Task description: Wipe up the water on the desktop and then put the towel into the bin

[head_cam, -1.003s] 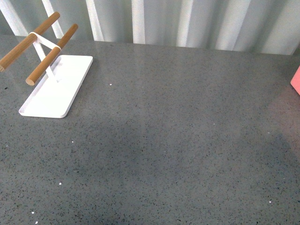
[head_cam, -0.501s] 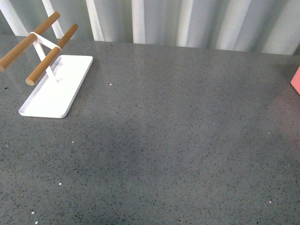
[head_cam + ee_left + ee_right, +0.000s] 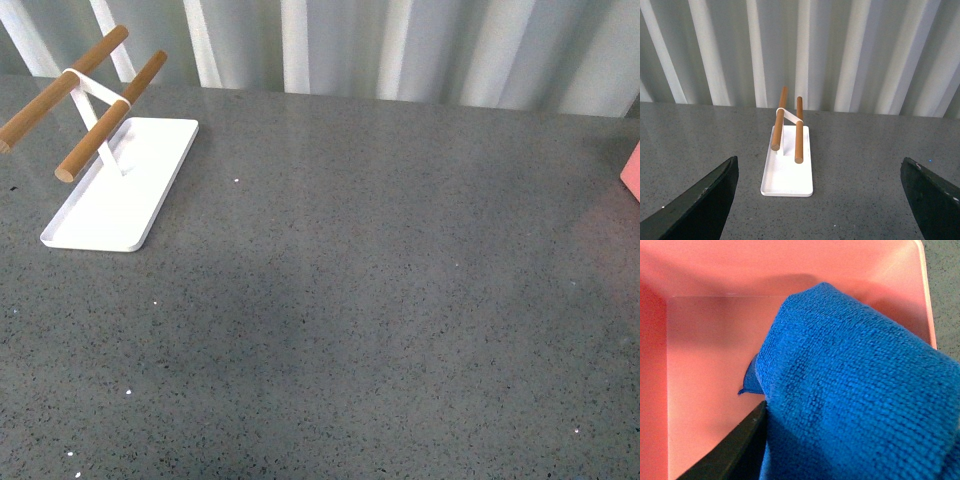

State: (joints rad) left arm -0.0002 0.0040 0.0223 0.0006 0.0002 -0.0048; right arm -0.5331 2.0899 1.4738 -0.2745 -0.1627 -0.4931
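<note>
Over the bin (image 3: 710, 355), in the right wrist view, the towel (image 3: 850, 390) hangs bunched against the right claw (image 3: 765, 440), which is opening to release it, though only one dark finger (image 3: 735, 450) shows and the grip itself is hidden under the cloth. The pink floor and walls lie beneath and behind the cloth, so the towel looks to be above the opening rather than resting inside. The risk I see is in the release: the fluffy cloth may cling to the finger and lift back out with the arm, or a trailing corner may drape over the rim and drag the whole towel onto the desktop (image 3: 380, 300). Opening too near the rim at the far corner could cause just that.

Further out, in the left wrist view, the left claw (image 3: 820, 200) stands wide and holds nothing, its two dark fingers (image 3: 700, 205) well apart above the grey top. Beyond it sits the white tray (image 3: 787, 180) with its wooden rods (image 3: 799, 130), well apart from any move here. In the front view no water shows on the desktop, and only a corner of the bin appears at the right edge
</note>
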